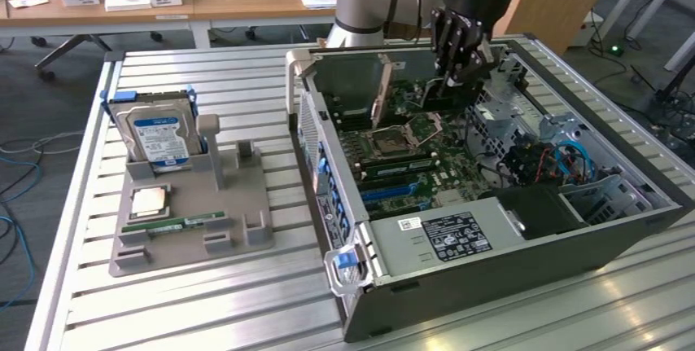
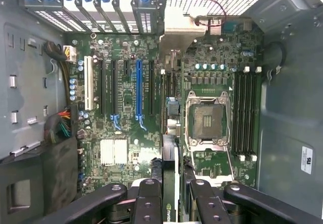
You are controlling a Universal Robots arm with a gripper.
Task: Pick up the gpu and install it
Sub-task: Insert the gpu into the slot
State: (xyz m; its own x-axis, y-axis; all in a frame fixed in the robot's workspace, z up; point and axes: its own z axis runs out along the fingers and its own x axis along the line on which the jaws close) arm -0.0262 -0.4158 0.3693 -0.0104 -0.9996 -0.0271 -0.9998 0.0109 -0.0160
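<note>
My gripper [image 1: 456, 62] hangs inside the open computer case [image 1: 608, 233], shut on the gpu [image 1: 440, 94], a dark card held on edge above the motherboard [image 1: 434, 164]. In the wrist view the gpu [image 2: 169, 153] runs edge-on between my two black fingers [image 2: 149, 199], and the gripper [image 2: 169, 196] grips its upper edge. The card's far end points toward the rear slot covers [image 2: 101, 17]. It hovers over the strip between the blue expansion slot [image 2: 139, 88] and the CPU socket [image 2: 207, 120]. Whether it touches the board I cannot tell.
A grey fixture [image 1: 223, 221] on the slatted table at the exterior view's left holds a hard drive [image 1: 158, 135], a processor [image 1: 149, 199] and a green memory stick [image 1: 174, 225]. Case walls, memory slots [image 2: 245, 113], cables [image 2: 63, 125] and a drive cage [image 1: 543, 147] surround the card.
</note>
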